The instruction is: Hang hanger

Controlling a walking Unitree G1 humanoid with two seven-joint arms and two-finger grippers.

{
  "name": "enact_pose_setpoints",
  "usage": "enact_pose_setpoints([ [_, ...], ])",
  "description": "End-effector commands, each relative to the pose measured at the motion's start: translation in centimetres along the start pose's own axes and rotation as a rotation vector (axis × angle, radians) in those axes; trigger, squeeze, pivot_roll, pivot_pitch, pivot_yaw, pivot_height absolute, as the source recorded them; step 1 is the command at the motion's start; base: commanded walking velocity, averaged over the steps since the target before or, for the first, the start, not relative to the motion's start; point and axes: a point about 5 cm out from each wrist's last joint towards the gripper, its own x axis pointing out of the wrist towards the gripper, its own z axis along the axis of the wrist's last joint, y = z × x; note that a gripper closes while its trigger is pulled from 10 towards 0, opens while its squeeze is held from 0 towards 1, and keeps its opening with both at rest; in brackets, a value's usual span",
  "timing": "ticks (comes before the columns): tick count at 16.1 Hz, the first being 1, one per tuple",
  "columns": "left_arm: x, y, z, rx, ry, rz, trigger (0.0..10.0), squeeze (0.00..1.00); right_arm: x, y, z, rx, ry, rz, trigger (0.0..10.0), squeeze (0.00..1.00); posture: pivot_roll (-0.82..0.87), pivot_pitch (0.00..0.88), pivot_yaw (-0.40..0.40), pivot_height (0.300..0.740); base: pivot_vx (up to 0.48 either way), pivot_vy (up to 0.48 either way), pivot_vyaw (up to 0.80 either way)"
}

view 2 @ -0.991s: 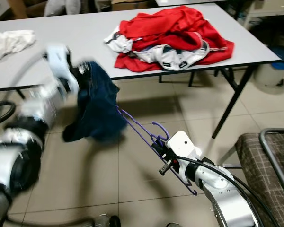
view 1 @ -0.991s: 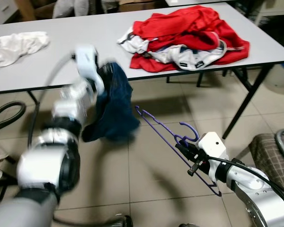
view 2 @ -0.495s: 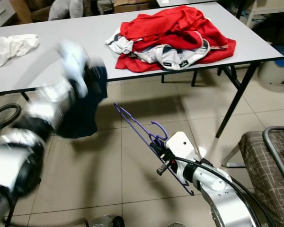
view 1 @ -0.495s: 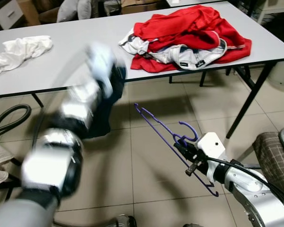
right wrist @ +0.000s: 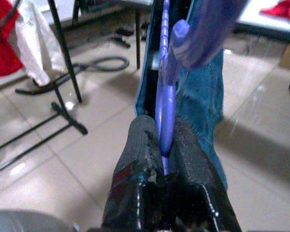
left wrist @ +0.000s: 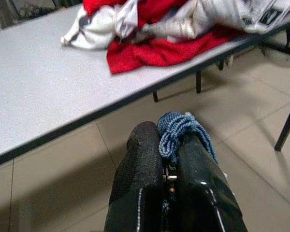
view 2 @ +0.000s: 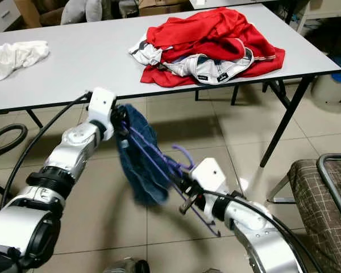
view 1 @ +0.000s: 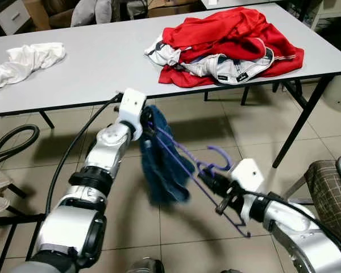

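Left end effector [view 1: 147, 126] pinched on a bunched fold of the blue garment [view 1: 162, 165], in front of the near edge of the surface [view 1: 74, 68]; cloth hangs blurred below it. Right end effector [view 1: 207, 181] clamped on the purple hanger [view 1: 179, 153] near its hook, lower right. Hanger's far arm runs up-left against the garment; whether it's inside the cloth or just beside it, can't tell. Red and white clothes pile [view 1: 224, 45] far right on surface, white cloth [view 1: 20, 60] far left, cut off by frame edge.
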Motion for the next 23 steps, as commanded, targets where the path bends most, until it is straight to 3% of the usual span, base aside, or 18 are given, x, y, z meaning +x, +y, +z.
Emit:
enact_pose_setpoints([
  [1,0.1,0.3,1.1,0.008,-0.024,0.024,0.0,0.00,0.1,0.1,-0.3,-0.004,0.037,0.010,10.0,0.00,-0.04,0.035,0.129,0.740,0.000,0.000,0.00],
  [4,-0.1,-0.3,2.0,-0.043,-0.032,0.013,0.0,0.00,0.1,-0.1,-1.0,0.004,0.075,-0.011,10.0,0.00,-0.04,0.035,0.132,0.740,0.000,0.000,0.00],
  [7,-0.4,-1.2,3.2,-0.117,-0.036,-0.023,0.0,0.00,1.4,-0.6,-0.9,0.033,0.060,-0.049,10.0,0.00,-0.03,0.036,0.138,0.740,0.000,0.000,0.00],
  [12,-1.0,-2.4,3.7,-0.097,-0.018,-0.047,0.0,0.00,3.3,-1.0,0.4,0.053,-0.012,-0.049,10.0,0.00,-0.02,0.037,0.136,0.740,0.000,0.000,0.00],
  [14,-1.1,-2.6,3.5,-0.073,0.000,-0.034,0.0,0.00,4.0,-1.9,0.5,0.113,-0.008,-0.149,10.0,0.00,-0.01,0.038,0.137,0.740,0.000,0.000,0.00],
  [17,-1.0,-2.7,3.3,-0.049,0.011,-0.006,0.0,0.00,4.5,-0.3,0.6,0.147,-0.013,-0.102,10.0,0.00,-0.02,0.039,0.142,0.740,0.000,0.000,0.00],
  [21,-1.0,-1.9,4.1,-0.035,-0.002,0.034,0.0,0.00,3.1,-0.5,-3.1,0.262,0.196,-0.280,10.0,0.00,-0.02,0.041,0.145,0.740,0.000,0.000,0.00],
  [23,-1.2,-1.1,4.7,-0.002,-0.015,0.047,0.0,0.00,0.7,-1.8,-4.4,0.262,0.234,-0.431,10.0,0.00,-0.02,0.047,0.148,0.740,0.000,0.000,0.00],
])
